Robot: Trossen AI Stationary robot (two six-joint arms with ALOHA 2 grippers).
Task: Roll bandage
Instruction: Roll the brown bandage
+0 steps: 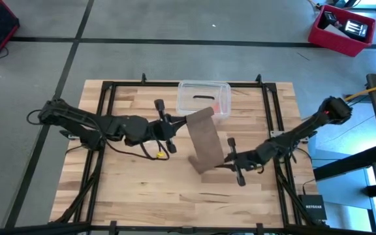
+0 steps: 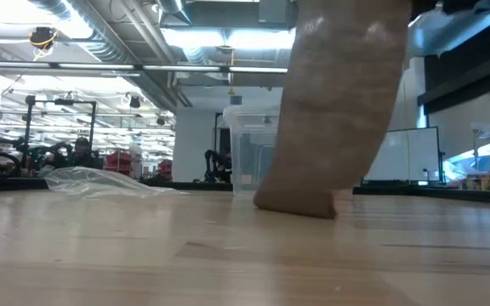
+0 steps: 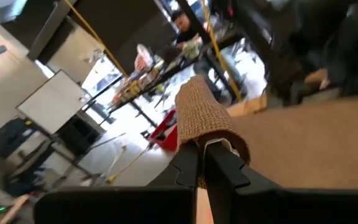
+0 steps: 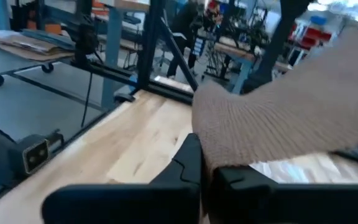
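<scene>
The bandage (image 1: pixel 203 140) is a brown strip of fabric that slopes from a raised end down to the table between my two grippers. My left gripper (image 1: pixel 178 126), reaching in from the table's left, is shut on its raised end. My right gripper (image 1: pixel 226 158), reaching in from the table's right, is shut on the strip low down. In the low view the bandage (image 2: pixel 334 110) comes down from above and its lower end rests on the wood. My left gripper pinches the bandage's raised end (image 3: pixel 211 127) between its two fingers, level, from the table's left. The cloth folds over the fingertips (image 3: pixel 188 163) and the strip runs away from there toward the table. My right gripper pinches the bandage's lower part at its edge (image 4: pixel 224 154) between its two fingers, level, from the table's right. One layer or several, I cannot tell. The lower end (image 2: pixel 300 204) touches the tabletop.
A clear plastic box (image 1: pixel 204 98) stands just beyond the bandage at the table's far middle. A crumpled clear plastic bag (image 2: pixel 100 180) lies on the wood in the low view. Black frame rails (image 1: pixel 106 98) run along the table's sides.
</scene>
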